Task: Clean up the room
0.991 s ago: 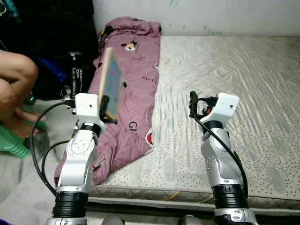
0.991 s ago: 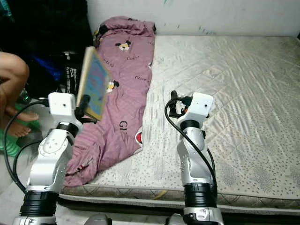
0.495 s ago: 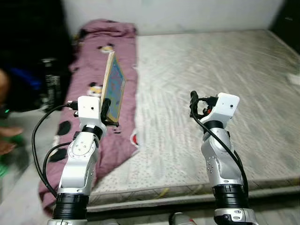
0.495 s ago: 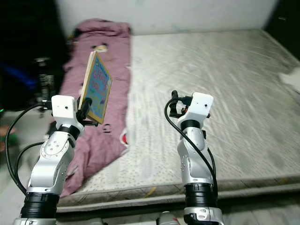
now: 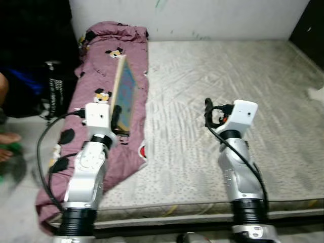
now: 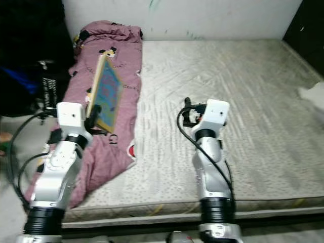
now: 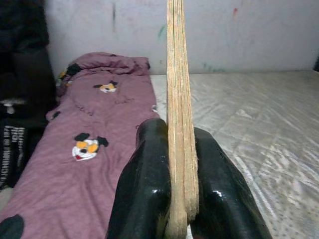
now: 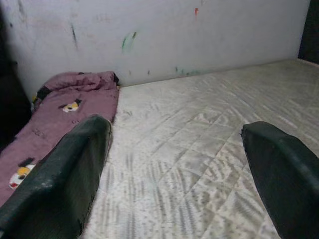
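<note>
Since a second earlier our view had swung right; our left gripper (image 5: 117,117) stayed clenched on the wooden board at ten o'clock above the quilt (image 5: 96,86), our right gripper (image 8: 174,164) released over the mattress (image 5: 243,71).

Thin wooden picture board (image 5: 124,93), held upright on its lower edge between the two black fingers (image 7: 144,184) of the left gripper (image 7: 172,199), at the left of the scene. Its blue, colourfully printed front faces right and slightly toward the viewer; the tan wooden edges (image 7: 178,99) stand vertical. It is raised above the near part of the purple cartoon-print quilt (image 5: 101,76).
</note>
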